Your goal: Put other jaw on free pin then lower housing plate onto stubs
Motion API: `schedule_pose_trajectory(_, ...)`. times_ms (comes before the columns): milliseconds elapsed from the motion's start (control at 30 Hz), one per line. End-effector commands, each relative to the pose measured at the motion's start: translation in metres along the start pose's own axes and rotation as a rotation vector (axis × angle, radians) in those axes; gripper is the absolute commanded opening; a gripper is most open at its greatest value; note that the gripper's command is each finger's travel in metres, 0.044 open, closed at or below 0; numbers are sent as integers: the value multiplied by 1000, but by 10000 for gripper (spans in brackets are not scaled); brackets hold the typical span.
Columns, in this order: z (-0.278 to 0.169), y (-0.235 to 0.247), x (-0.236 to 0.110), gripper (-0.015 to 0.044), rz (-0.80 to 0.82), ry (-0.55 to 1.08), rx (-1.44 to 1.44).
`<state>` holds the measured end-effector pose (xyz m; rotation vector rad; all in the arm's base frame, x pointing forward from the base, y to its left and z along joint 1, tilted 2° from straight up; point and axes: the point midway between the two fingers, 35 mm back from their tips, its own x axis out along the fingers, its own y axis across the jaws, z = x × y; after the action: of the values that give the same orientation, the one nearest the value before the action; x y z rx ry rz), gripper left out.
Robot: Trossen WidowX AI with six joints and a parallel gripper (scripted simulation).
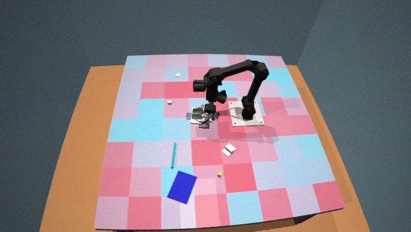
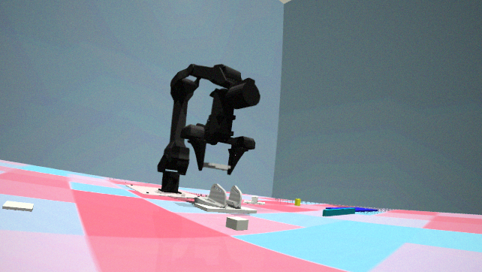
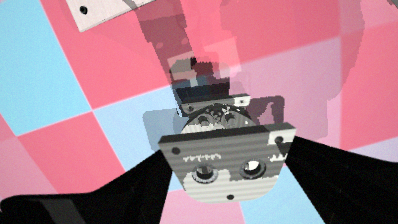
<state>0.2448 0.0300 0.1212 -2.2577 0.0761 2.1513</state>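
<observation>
The gripper (image 2: 216, 170) (image 3: 229, 156) is shut on the pale housing plate (image 2: 217, 166) (image 3: 225, 187), with one finger at each end. It holds the plate roughly level in the air above the grey-white base (image 1: 193, 121) (image 2: 245, 211). The plate's two round holes show in the wrist view. Two light grey jaws stand up side by side on the base, one jaw (image 2: 218, 194) on the left and the other jaw (image 2: 236, 196) on the right in the exterior view. The held plate partly hides them in the wrist view. The pins and the gear mesh cannot be made out.
A small white block (image 1: 169, 102) (image 2: 236, 223) lies near the base. A white tile (image 1: 177, 75) (image 2: 17, 206), a slotted white piece (image 1: 226, 152), a yellow cube (image 1: 219, 174) (image 2: 297, 202), a teal bar (image 1: 173, 155) (image 2: 338, 213) and a blue sheet (image 1: 182, 187) lie farther off.
</observation>
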Motion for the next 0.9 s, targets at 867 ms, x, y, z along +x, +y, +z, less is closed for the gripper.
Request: schedule_pose_trajectory(867, -1, -1, 42, 351, -5, -4, -5)
